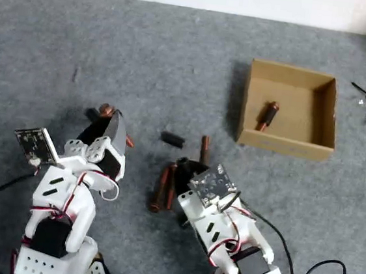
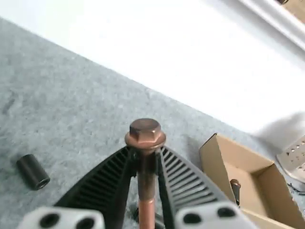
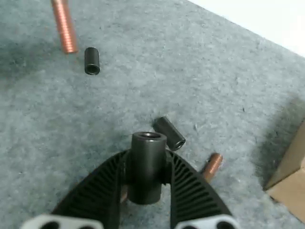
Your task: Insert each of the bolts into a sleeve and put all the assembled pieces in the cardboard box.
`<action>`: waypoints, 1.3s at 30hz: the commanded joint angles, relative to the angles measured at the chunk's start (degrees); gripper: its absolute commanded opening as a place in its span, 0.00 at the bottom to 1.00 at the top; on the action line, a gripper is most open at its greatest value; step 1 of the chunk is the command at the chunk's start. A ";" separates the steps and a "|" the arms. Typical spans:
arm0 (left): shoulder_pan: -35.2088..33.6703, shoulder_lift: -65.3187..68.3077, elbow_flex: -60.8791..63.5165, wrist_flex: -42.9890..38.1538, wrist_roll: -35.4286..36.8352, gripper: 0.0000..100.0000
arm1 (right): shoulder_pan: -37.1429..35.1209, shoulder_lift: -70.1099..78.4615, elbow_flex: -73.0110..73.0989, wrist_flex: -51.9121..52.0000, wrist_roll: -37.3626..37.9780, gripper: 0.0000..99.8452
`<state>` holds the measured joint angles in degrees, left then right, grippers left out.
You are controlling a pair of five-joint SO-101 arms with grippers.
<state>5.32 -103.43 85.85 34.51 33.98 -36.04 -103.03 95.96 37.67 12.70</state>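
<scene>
Cardboard box (image 1: 285,145) sits on the grey surface (image 1: 113,51) beyond the right arm, with one assembled piece (image 1: 268,116) lying inside. Left jaws pinch a copper bolt (image 2: 145,143) by its shank. Right jaws pinch a black sleeve (image 3: 147,164). Loose bolts (image 1: 163,187) lie between the arms, with a loose sleeve (image 1: 172,138) near them.

Robotics lab, grey felt tabletop (image 1: 113,51)

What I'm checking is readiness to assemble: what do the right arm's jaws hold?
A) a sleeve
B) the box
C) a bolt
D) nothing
A: the right wrist view shows a black sleeve clamped upright between the jaws, its open end up.
</scene>
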 commanded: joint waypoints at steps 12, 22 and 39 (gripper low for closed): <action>11.38 -0.92 4.62 -10.37 0.18 0.01 | -4.44 -0.84 8.04 -1.98 0.35 0.01; 13.32 -0.92 7.16 -10.73 6.51 0.01 | -4.35 -0.84 8.04 -2.07 0.26 0.01; 18.77 -0.84 11.30 -16.97 6.42 0.01 | -5.41 -0.84 8.04 -1.98 0.53 0.01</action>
<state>22.20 -103.60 95.96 15.87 40.04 -41.58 -103.03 95.96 37.67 12.70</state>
